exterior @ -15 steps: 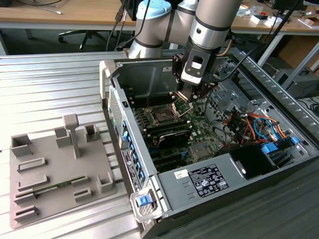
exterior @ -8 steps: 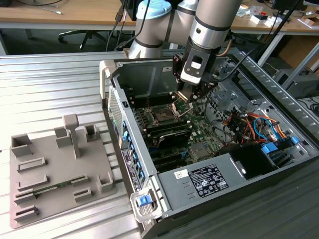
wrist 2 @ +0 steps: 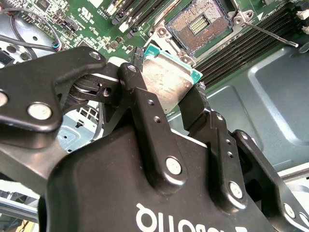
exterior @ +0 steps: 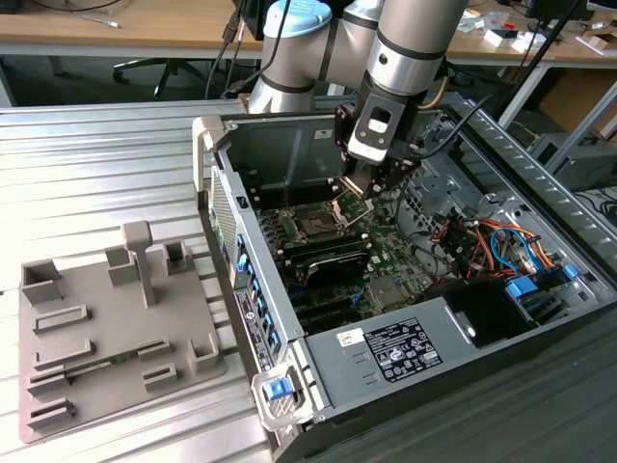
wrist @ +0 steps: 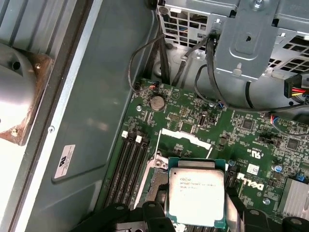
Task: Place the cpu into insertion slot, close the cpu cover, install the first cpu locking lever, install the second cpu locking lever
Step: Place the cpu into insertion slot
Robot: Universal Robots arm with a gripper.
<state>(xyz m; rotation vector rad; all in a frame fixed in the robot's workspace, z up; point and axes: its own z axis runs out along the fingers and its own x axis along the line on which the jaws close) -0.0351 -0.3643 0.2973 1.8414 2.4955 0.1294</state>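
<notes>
The cpu (wrist 2: 169, 77) is a small flat square chip with a dull grey metal top and a thin green edge. It hangs tilted in the air, pinched on two sides by the gripper (wrist 2: 164, 86), just above the insertion slot (wrist 2: 200, 24). The slot is open. It has a dark square middle full of tiny dots and a silver rim. The cpu cover (wrist: 186, 137), a thin silver frame, stands lifted at one edge of the slot. A thin metal lever (wrist 2: 270, 35) sticks out from one corner of the slot.
</notes>
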